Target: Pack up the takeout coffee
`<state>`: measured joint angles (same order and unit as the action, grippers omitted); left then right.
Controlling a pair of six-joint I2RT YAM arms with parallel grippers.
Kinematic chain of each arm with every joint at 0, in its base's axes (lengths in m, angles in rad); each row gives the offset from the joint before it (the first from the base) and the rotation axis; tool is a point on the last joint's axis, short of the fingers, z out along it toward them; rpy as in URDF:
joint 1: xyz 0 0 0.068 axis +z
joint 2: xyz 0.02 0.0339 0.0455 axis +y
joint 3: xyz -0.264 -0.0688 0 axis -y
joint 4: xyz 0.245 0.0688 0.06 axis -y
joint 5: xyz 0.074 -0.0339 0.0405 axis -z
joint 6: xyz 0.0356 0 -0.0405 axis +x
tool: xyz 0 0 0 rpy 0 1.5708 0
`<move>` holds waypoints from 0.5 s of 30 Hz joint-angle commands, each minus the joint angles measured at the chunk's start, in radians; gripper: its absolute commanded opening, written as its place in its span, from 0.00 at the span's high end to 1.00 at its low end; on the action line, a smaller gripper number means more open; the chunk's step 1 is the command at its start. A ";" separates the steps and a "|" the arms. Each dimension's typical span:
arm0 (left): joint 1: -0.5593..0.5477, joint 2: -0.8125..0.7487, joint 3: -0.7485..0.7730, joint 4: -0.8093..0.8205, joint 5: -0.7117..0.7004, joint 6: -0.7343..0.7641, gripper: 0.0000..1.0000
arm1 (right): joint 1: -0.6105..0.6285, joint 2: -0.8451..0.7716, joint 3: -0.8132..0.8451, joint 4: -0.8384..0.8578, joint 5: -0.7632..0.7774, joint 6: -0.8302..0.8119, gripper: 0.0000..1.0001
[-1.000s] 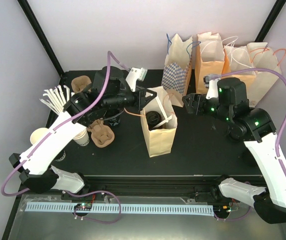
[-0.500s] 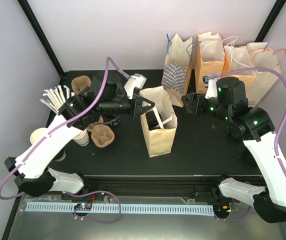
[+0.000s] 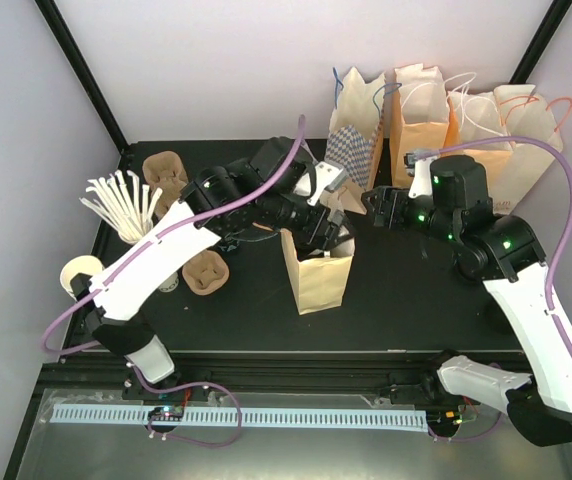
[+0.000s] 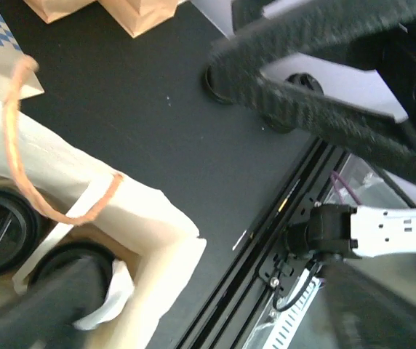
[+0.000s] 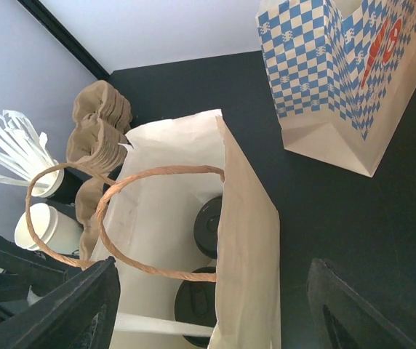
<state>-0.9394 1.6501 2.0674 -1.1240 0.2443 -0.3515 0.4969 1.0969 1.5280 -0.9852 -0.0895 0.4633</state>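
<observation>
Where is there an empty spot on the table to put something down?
Bare table lies between the open bag and the right arm, and along the front edge before that bag. It is crowded at the back right with bags, and at the left with straws and cups.

Matt paper bag [image 5: 248, 240], glossy plastic lid [image 5: 208, 227]

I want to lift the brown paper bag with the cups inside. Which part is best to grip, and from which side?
Probably the twisted paper handles, from above: the bag stands upright with its mouth open, one loop stands over the lidded cups and the other leans outward, and the thin walls would crumple.
</observation>
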 commanded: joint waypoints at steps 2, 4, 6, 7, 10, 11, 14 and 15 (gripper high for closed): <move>-0.023 -0.050 0.042 -0.059 -0.078 0.033 0.01 | -0.004 -0.021 -0.017 0.020 0.017 0.019 0.27; -0.011 -0.080 0.039 -0.050 -0.115 0.021 0.01 | -0.004 -0.023 -0.022 0.016 0.021 0.020 0.27; -0.001 -0.118 0.041 -0.054 -0.172 0.009 0.01 | -0.004 -0.025 -0.030 0.014 0.026 0.016 0.26; 0.004 -0.138 0.039 -0.059 -0.216 -0.001 0.01 | -0.004 -0.027 -0.036 0.016 0.028 0.014 0.24; 0.020 -0.208 0.004 -0.079 -0.338 -0.024 0.01 | -0.004 -0.042 -0.059 0.022 0.042 0.004 0.18; 0.029 -0.236 -0.019 -0.086 -0.391 -0.034 0.01 | -0.004 -0.051 -0.072 0.025 0.060 0.003 0.15; 0.075 -0.332 -0.157 -0.080 -0.462 -0.068 0.01 | -0.005 -0.105 -0.143 0.058 0.153 -0.018 0.08; 0.094 -0.375 -0.219 -0.069 -0.478 -0.080 0.01 | -0.005 -0.130 -0.178 0.075 0.182 -0.034 0.06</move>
<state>-0.8967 1.3777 1.9888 -1.1645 -0.0772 -0.3775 0.4969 1.0428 1.4258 -0.9604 -0.0322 0.4667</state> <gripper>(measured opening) 0.988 0.918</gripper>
